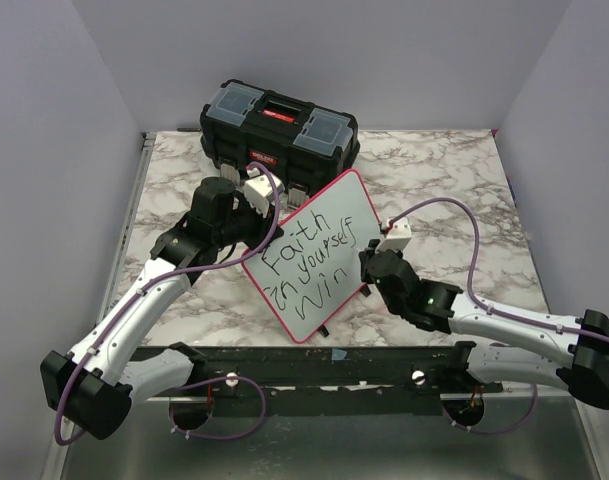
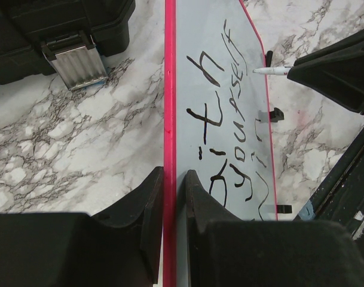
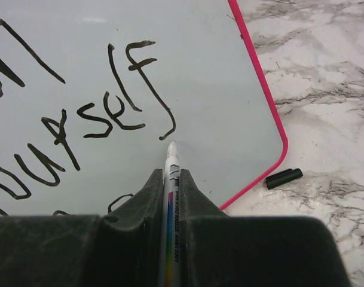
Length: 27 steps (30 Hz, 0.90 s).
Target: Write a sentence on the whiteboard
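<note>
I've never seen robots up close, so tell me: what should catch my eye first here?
A red-rimmed whiteboard sits askew mid-table, black handwriting on it reading "Faith in yourself win". The left claw pinches its edge while the right claw grips a marker, tip close to the board. A black toolbox sits behind.

A white, grey-veined marble tabletop (image 1: 454, 190) lies under soft, even light. A plain pale grey back wall (image 1: 384, 60) rises behind its far edge, with a left wall (image 1: 44, 200) and right wall (image 1: 574, 150) along its sides. A metal strip (image 1: 134, 200) lines the left edge and a black rail (image 1: 324, 365) the near edge. A black toolbox (image 1: 279, 125) sits at the far edge.
</note>
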### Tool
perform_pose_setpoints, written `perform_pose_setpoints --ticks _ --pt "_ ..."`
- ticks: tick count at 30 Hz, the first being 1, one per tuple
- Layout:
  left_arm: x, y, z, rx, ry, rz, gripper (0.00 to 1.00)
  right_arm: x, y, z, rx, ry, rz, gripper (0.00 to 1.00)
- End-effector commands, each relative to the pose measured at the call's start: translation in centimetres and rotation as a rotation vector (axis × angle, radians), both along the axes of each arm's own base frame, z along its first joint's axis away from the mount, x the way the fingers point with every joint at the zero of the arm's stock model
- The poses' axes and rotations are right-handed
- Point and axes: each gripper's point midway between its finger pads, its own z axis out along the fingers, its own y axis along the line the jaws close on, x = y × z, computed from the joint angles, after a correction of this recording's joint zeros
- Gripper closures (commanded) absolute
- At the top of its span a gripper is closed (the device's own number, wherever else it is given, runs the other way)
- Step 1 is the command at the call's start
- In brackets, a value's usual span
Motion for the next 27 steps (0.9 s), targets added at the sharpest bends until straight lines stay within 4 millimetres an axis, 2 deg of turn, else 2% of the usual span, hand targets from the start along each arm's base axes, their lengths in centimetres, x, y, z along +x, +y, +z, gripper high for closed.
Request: perform_pose_setpoints --ticks 1,17,27 --pt "0.4 0.6 0.5 0.035 -0.065 0.000 1.00 0.6 1.3 1.1 0.030 -0.015 0.032 0.99" --pt "0.4 0.6 0.5 0.037 -0.066 0.000 1.00 0.3 2.8 0.4 0.030 0.023 0.095 0.99" --pt "0.3 0.6 0.6 0.035 -0.070 0.001 1.00 -0.7 4.0 -0.5 0.045 0.072 0.174 0.99"
